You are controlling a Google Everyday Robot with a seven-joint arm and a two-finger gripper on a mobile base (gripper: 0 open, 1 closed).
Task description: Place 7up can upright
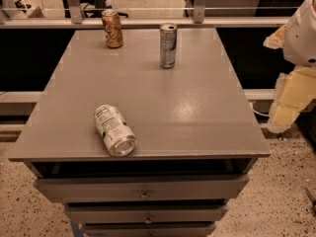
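Note:
The 7up can (114, 130) lies on its side near the front left of the grey table top (197, 107). It is silver-white with green markings and a white label panel, and its open end faces the front edge. My arm and gripper (290, 98) show at the right edge of the view, beside and off the table's right side, well apart from the can. Nothing is seen in the gripper.
A brown-orange can (112, 28) stands upright at the back left. A taller slim silver-blue can (168, 46) stands upright at the back middle. The table is a cabinet with drawers (143, 189) at the front. A railing (148, 21) runs behind it.

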